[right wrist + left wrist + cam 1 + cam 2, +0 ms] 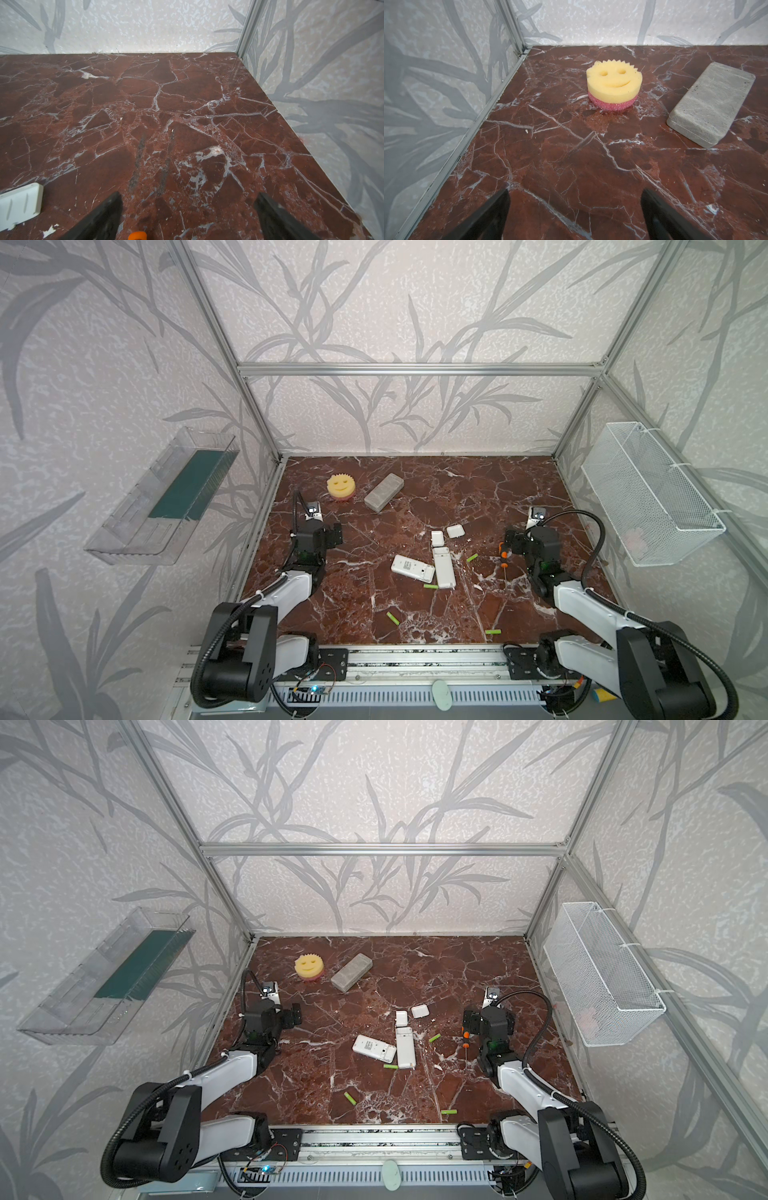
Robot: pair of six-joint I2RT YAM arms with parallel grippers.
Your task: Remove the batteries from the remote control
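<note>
1. Four batteries (471, 558) lie loose on the marble table (365, 614), all outside the long white remote (443, 568). One battery is just off its right-arm side and a second battery (430, 585) is at its near end. A third battery (392, 617) and a fourth battery (493, 631) lie nearer the robot.
2. The second remote (412, 568) lies slanted just beside the long one, and two white covers (455, 530) sit just past its far end. No green shows in either remote, so I judge the unloading done.
3. The right gripper (188, 195) has its jaws spread wide with nothing between them. The left gripper (575, 192) is the same, and empty.
4. The battery beside the long white remote lies between it and the orange screwdriver (504, 554), its long axis slanted across the remote's length. The right gripper is the nearer one, just beyond the screwdriver, but it faces the back wall. The left gripper is well apart on the remote's other side, facing the smiley sponge (614, 85).
5. The clear tray (124, 547), on the wall on the left-arm side of the remote, holds a dark green pad (187, 485). The wire basket (681, 526) on the opposite wall holds something pale I cannot make out.
</note>
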